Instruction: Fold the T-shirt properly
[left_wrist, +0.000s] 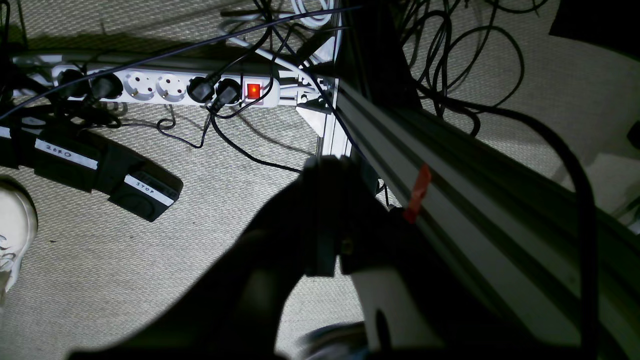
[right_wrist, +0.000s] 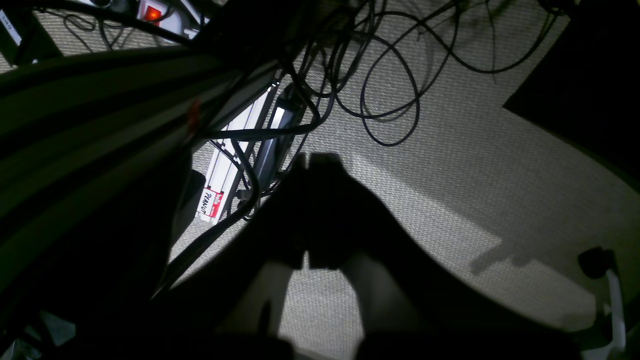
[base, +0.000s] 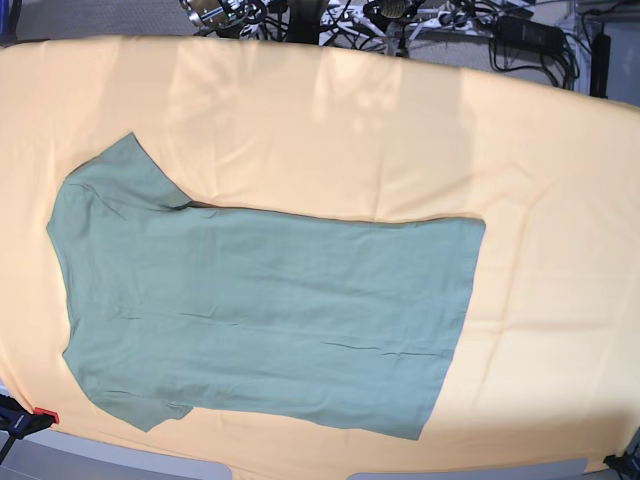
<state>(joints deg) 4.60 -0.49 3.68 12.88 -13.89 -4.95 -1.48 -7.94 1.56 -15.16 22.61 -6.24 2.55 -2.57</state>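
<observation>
The sage-green T-shirt (base: 260, 310) lies flat and spread out on the yellow-orange cloth (base: 400, 130). Its shoulders and both short sleeves are at the left and its hem is at the right. Part of each arm shows at the top edge of the base view. My left gripper (left_wrist: 327, 162) is a dark silhouette hanging over the carpet floor beside the table frame, fingers pressed together and holding nothing. My right gripper (right_wrist: 307, 159) hangs the same way over the floor, fingers together and empty. The shirt is out of view in both wrist views.
An aluminium frame rail (left_wrist: 450, 200) runs beside the left gripper. On the floor are a white power strip (left_wrist: 165, 87) with a lit red switch, loose black cables (right_wrist: 380, 100), black pedals marked ZERO and STOP (left_wrist: 145, 192), and a white shoe (left_wrist: 15, 225).
</observation>
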